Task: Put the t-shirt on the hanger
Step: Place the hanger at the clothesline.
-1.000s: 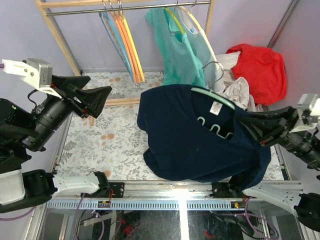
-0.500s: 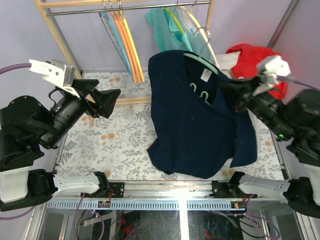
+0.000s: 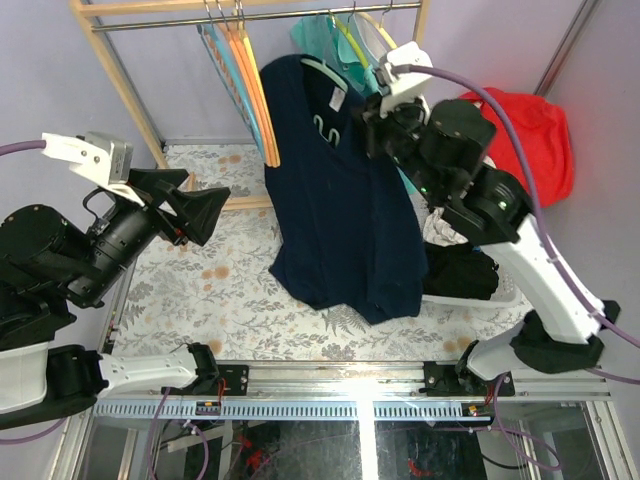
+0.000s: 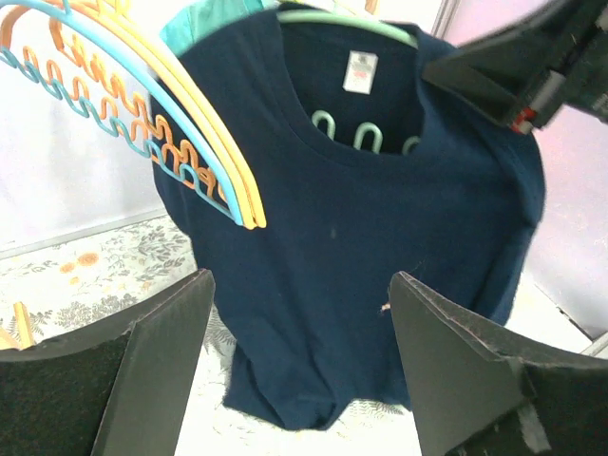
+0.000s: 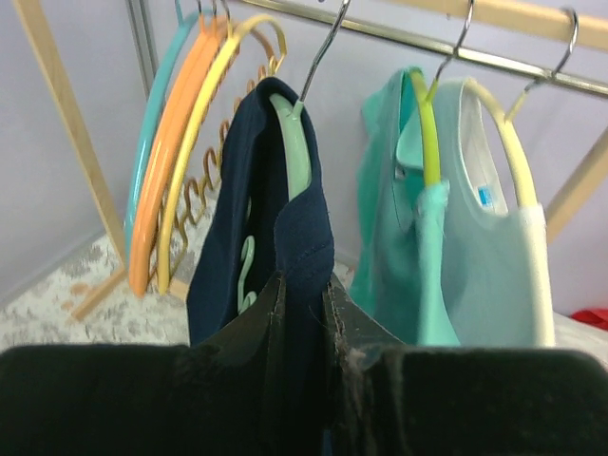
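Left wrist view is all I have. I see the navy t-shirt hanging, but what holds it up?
Observer: The right claw is shut on the t-shirt at its shoulder, pinching the cloth over the hanger.
Operator: Is the hook on the rail?
Observer: The silver hook rises toward the rail, but its tip is cut off; I cannot tell.
Operator: Does my left claw touch the shirt?
Observer: No, the left claw is open and apart from it; table shows between.

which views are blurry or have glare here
Top external: sharp, with glare on the metal rail at the near edge. Left wrist: t-shirt slightly soft, background washed out at right. Right wrist: its own fingers dark and blurred, hanger clearer.
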### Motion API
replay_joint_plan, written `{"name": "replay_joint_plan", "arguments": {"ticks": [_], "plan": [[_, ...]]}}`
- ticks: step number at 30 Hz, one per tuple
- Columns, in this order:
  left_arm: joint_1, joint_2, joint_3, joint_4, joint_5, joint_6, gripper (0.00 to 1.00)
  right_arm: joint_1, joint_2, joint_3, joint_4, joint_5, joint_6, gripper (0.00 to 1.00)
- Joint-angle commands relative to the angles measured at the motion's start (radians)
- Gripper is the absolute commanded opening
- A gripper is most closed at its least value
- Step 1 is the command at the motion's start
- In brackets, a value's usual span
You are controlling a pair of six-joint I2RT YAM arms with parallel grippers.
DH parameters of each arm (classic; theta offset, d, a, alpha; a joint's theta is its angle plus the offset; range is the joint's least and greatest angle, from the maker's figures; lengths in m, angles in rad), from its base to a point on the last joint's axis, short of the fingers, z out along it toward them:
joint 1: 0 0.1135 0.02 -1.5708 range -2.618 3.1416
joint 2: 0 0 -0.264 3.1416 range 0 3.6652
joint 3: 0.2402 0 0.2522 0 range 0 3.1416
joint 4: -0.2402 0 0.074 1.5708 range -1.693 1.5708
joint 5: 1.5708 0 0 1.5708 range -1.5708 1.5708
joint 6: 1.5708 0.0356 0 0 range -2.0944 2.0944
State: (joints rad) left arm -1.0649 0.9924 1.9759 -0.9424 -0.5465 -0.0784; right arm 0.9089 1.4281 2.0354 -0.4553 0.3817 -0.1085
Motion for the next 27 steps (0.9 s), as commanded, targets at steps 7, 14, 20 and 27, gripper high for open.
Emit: {"name": "replay_joint_plan", "arguments": {"ticks": [7,14,20,27], "plan": [[0.005,-0.036,-0.032,0.015,-0.004,-0.007,0.73,0.001,0.268,0.383,0.313,0.089,-0.079,0.00],[0.005,-0.007,0.020,-0.024,-0.003,0.000,0.73,-0.016,0.314,0.342,0.394,0.133,-0.139,0.00],[0.005,-0.010,0.010,-0.031,-0.010,-0.005,0.73,-0.090,0.338,0.328,0.398,0.066,-0.064,0.00],[0.006,-0.001,0.005,-0.040,-0.019,-0.007,0.73,-0.153,0.363,0.303,0.420,0.006,-0.002,0.00]]}}
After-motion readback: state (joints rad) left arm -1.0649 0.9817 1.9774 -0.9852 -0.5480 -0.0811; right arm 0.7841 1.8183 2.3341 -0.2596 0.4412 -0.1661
